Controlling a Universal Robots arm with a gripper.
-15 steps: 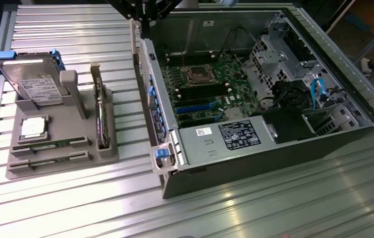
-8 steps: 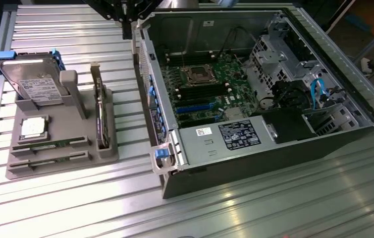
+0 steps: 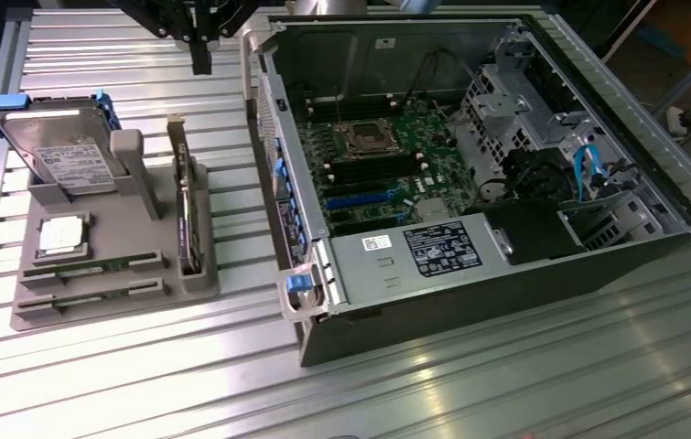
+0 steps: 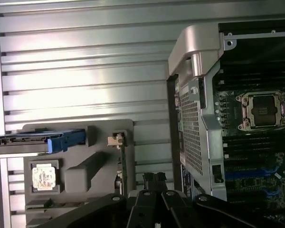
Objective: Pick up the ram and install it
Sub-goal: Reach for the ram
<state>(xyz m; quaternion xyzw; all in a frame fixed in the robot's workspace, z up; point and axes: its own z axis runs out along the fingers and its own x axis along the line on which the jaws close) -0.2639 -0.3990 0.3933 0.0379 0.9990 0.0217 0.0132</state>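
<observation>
The ram [image 3: 111, 266] is a thin green stick standing on edge in a slot near the front of the grey holder [image 3: 205, 291], which sits at the exterior view's left. A second similar stick [image 3: 91, 294] sits in the slot in front of it. My gripper [image 3: 202, 64] hangs high over the table behind the holder, between it and the open computer case [image 3: 491, 302]. It is shut and holds nothing. In the wrist view the dark fingers [image 4: 154, 179] point toward the gap between the holder [image 4: 80, 166] and the case wall [image 4: 192, 137].
The holder also carries a silver hard drive with blue clips [image 3: 59, 146], a dark expansion card [image 3: 184, 210] standing upright and a processor chip [image 3: 62, 233]. Inside the case, the motherboard [image 3: 376, 169] shows a socket [image 3: 361, 137] with long slots beside it. The ribbed metal table [image 3: 504, 384] surrounds everything.
</observation>
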